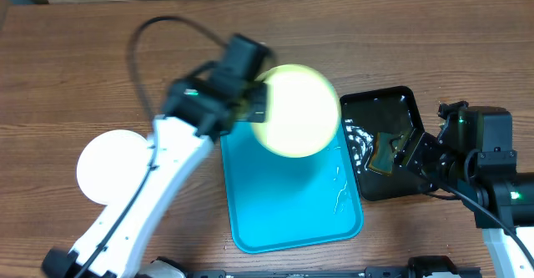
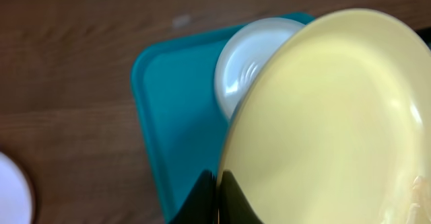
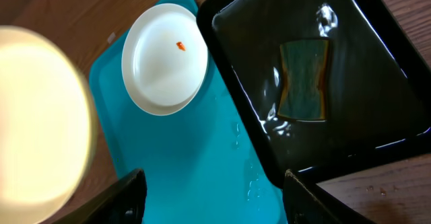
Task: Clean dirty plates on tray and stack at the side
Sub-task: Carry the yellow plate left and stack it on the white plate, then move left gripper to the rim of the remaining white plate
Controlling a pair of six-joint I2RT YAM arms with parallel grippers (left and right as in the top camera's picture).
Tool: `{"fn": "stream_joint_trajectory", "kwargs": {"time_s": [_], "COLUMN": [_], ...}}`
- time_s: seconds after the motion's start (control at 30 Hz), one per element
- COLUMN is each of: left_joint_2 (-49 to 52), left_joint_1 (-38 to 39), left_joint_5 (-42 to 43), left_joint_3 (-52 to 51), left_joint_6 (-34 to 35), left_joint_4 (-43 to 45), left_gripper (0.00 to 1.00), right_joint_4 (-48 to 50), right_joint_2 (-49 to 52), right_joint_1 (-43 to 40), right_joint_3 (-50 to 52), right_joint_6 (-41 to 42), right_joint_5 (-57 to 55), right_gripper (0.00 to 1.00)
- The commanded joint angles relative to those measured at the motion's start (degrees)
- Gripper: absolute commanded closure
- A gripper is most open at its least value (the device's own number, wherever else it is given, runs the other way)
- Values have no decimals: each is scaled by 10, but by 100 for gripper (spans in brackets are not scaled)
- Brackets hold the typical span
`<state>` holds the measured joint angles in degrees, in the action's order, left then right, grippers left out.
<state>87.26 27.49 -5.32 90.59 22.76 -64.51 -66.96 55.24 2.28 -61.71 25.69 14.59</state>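
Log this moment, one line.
left gripper: holds yellow plate over tray | right gripper: open near sponge | stained white plate: on tray

no readable text, no labels, no brand marks, no numbers on anything in view

pale yellow plate [image 1: 296,111] raised above turquoise tray [image 1: 284,211]; white plate with orange speck [image 3: 165,72] flat at tray's end; plain white plate [image 1: 113,165] off tray, well apart.

A robot lab, by the look: a left arm [image 1: 158,178] and a right arm [image 1: 492,186] mounted at a plain wood-grain desk [image 1: 417,44].
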Motion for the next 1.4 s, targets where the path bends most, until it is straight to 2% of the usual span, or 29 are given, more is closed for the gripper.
{"fn": "stream_joint_trajectory", "kwargs": {"time_s": [0.0, 0.13, 0.3, 0.43, 0.53, 0.67, 0.8, 0.93, 1.03, 1.1, 1.17, 1.23, 1.37], "left_joint_2": [-49, -84, -123, -135, -135, -134, -127, -119, -121, -121, -121, -121, -121], "left_joint_1": [-97, -214, -389, -510, -589, -665, -685, -684, -684, -681, -675, -651, -557], "left_joint_5": [45, 36, 44, 57, 45, 51, 39, 20, 33, 82, 130, 184, 200], "left_joint_3": [6, -3, -69, -162, -240, -332, -382, -387, -379, -360, -332, -295, -260], "left_joint_6": [11, -5, -5, 2, 12, 30, 28, 25, 25, 24, 14, -18, -74], "left_joint_4": [-64, -121, -122, -67, 6, 101, 159, 161, 155, 140, 122, 105, 92], "left_gripper": [96, 96, 95, 96, 96, 96, 96, 94, 76, 70, 60, 54, 49], "right_joint_4": [2, 2, 2, 2, 2, 2, 2, 2, 3, 4, 6, 7, 6], "right_joint_2": [-4, -4, -4, -4, -4, -4, -4, -4, -4, -4, -4, -4, -2], "right_joint_1": [-2, -2, -2, -2, -2, -2, -2, -2, -2, -2, -2, -2, -2], "right_joint_3": [-14, -14, -14, -14, -14, -14, -14, -14, -14, -14, -14, -14, -14], "right_joint_6": [-2, -2, -2, -2, -2, -2, -2, -2, -2, -2, -2, -2, -7], "right_joint_5": [-6, -6, -6, -6, -6, -6, -6, -6, -6, -6, -6, -6, -6], "right_gripper": [34, 34, 34, 34, 34, 34, 34, 34, 34, 34, 34, 34, 34]}}
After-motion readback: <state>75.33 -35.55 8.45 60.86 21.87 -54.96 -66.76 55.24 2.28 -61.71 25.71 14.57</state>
